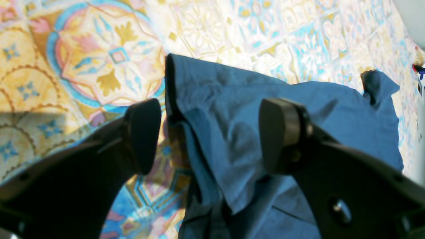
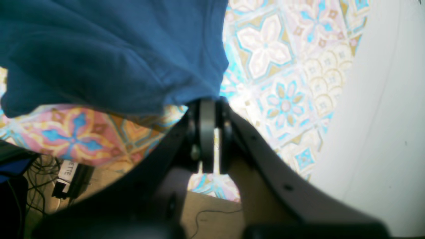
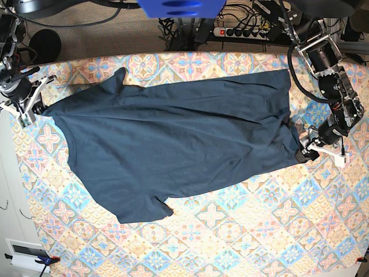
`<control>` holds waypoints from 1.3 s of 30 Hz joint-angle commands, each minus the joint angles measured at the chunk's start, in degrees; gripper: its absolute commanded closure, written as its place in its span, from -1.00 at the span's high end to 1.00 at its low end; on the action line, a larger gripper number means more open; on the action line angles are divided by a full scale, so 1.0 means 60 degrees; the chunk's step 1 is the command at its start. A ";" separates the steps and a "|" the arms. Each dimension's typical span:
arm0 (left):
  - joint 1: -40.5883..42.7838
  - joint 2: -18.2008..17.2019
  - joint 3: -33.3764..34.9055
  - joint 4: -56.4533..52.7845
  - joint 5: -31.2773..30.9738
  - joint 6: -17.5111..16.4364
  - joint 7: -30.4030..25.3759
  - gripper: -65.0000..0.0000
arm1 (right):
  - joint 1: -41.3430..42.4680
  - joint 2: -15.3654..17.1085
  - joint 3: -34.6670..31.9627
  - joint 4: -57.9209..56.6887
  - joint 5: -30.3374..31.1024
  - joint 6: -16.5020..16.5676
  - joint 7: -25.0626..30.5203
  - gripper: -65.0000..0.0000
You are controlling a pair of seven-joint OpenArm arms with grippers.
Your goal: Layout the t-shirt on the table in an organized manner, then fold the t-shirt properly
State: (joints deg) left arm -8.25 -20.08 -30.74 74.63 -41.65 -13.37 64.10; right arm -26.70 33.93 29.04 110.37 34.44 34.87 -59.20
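navy cotton, the t-shirt (image 3: pixel 173 144) lies spread across the patterned desk (image 3: pixel 242 231), collar toward nine o'clock. my right gripper (image 2: pixel 209 109) is pressed together, pinching its shoulder edge. my left gripper (image 1: pixel 209 132) stands spread over the hem at three o'clock.

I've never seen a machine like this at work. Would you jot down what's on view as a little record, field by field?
Item: dark blue t-shirt, spread out but wrinkled, not yet folded
Surface: table under a pastel tiled-pattern cloth
Left hand: open, fingers apart over the shirt's edge, gripping nothing
Right hand: shut, pinching the shirt's edge at the table's side
Shirt position: lies across the far half of the table, one sleeve pointing toward the near side
Background: cables and a power strip on the floor beyond the table
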 commanded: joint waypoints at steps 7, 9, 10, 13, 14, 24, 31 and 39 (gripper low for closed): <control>-0.0215 -0.0105 0.0017 0.0140 -0.0158 -0.0080 -0.0140 0.41 | 0.0032 0.0213 0.0120 0.0162 0.0026 -0.0032 0.0174 -1.00; -0.0244 -0.0090 0.0017 0.0140 -0.0158 -0.0080 -0.0155 0.41 | 0.0032 0.0213 0.0120 0.0162 0.0026 -0.0032 0.0174 -1.00; -0.0376 -0.0090 0.0032 0.0126 -0.0143 -0.0080 -0.0170 0.41 | 0.0032 0.0213 0.0120 0.0162 0.0026 -0.0032 0.0174 -1.00; -0.0522 -0.0075 0.0061 -0.0006 -0.0128 -0.0080 -0.0507 0.41 | 0.0032 0.0213 0.0120 0.0162 0.0026 -0.0032 0.0174 -1.00; -0.0566 -0.0075 0.0061 -0.0138 -0.0128 -0.0080 -0.0624 0.41 | 0.0032 0.0213 0.0120 0.0162 0.0026 -0.0032 0.0174 -1.00; -0.1079 0.0115 0.0193 -0.1574 -0.0143 -0.0080 -0.1386 0.41 | 0.0032 0.0213 0.0120 0.0162 0.0026 -0.0032 0.0174 -1.00; -0.1094 0.0511 0.0354 -0.1589 -0.0128 -0.0080 -0.1547 0.41 | 0.0032 0.0213 0.0135 0.0177 0.0026 -0.0032 0.0174 -1.00; -0.1079 0.0525 0.0384 -0.1589 -0.0172 -0.0080 -0.1562 0.41 | 0.0032 0.0213 0.0150 0.0177 0.0026 -0.0032 0.0174 -1.00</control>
State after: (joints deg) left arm -13.43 -16.01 -28.27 64.27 -41.47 -13.34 55.66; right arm -26.70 33.82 29.06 110.43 34.46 34.87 -59.22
